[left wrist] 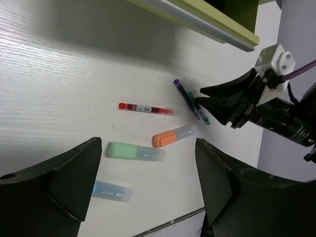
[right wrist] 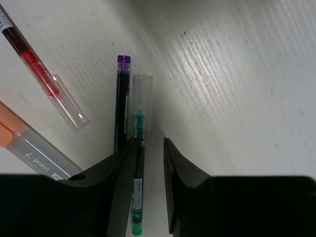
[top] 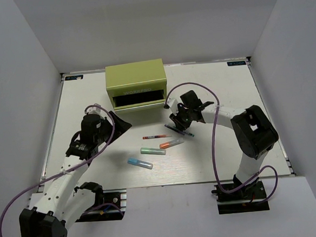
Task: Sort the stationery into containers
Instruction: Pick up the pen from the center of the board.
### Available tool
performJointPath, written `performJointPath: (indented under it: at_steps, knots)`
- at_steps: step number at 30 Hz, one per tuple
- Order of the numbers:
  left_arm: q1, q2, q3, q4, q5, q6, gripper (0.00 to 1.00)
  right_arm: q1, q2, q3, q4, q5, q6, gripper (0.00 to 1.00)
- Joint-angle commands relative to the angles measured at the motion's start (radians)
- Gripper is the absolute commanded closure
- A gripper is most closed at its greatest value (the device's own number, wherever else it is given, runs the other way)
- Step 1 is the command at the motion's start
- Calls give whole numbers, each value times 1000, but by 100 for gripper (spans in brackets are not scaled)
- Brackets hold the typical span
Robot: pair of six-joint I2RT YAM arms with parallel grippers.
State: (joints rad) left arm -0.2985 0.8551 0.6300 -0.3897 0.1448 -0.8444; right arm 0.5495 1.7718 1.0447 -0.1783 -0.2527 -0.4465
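The olive-green chest [top: 135,79] stands at the back of the table, its lower drawer [top: 139,100] showing a dark opening. On the table lie a red pen [top: 156,136], an orange marker [top: 171,143], a green marker [top: 152,150] and a blue marker [top: 140,162]. My right gripper [right wrist: 148,143] is low over the table and open, straddling a teal pen [right wrist: 138,163] that lies against its left finger. A purple-capped dark pen [right wrist: 120,103] lies just outside that finger. My left gripper [left wrist: 148,145] hangs wide open and empty above the markers, left of the pens [top: 120,123].
White walls close in the table on the left, back and right. Purple cables [top: 199,88] loop over both arms. A metal rail [top: 168,184] runs along the near table edge between the arm bases.
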Motion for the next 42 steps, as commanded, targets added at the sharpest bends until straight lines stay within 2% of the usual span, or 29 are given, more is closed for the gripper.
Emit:
performJointPath:
  at_steps: [1, 9, 18, 20, 21, 25, 29, 33, 37, 39, 40, 42]
  knots:
    - [-4, 39, 49, 52, 56, 76, 15, -3, 5, -24, 56, 29, 19, 66]
    - [-13, 142, 132, 72, 98, 199, 15, -2, -43, -81, 66, 23, 26, 66]
    - [-13, 212, 132, 115, 167, 290, 15, -3, -23, -103, 46, 38, 2, 65]
    - [-13, 225, 132, 115, 179, 342, 15, -5, -17, -109, 24, 9, -15, 73]
    - [-13, 237, 132, 104, 188, 361, 15, -8, -15, -109, 25, 0, -15, 83]
    - [-22, 257, 143, 95, 209, 438, 15, -8, -31, -112, -29, -33, -35, 100]
    - [-31, 257, 119, 126, 232, 470, 15, -20, -100, -101, -96, -52, -72, 100]
    - [-40, 257, 56, 196, 269, 461, 18, -30, -265, -17, -222, -175, -214, 100]
    - [-41, 266, 37, 219, 269, 476, 19, -29, -351, 104, -329, -278, -380, 100]
    - [-41, 266, 28, 229, 269, 493, 19, -23, -354, 150, -400, -339, -435, 100]
    - [-41, 266, 28, 229, 280, 511, 19, -20, -330, 225, -418, -365, -511, 100]
    - [-50, 257, 28, 239, 280, 530, 21, -11, -301, 302, -415, -370, -509, 100]
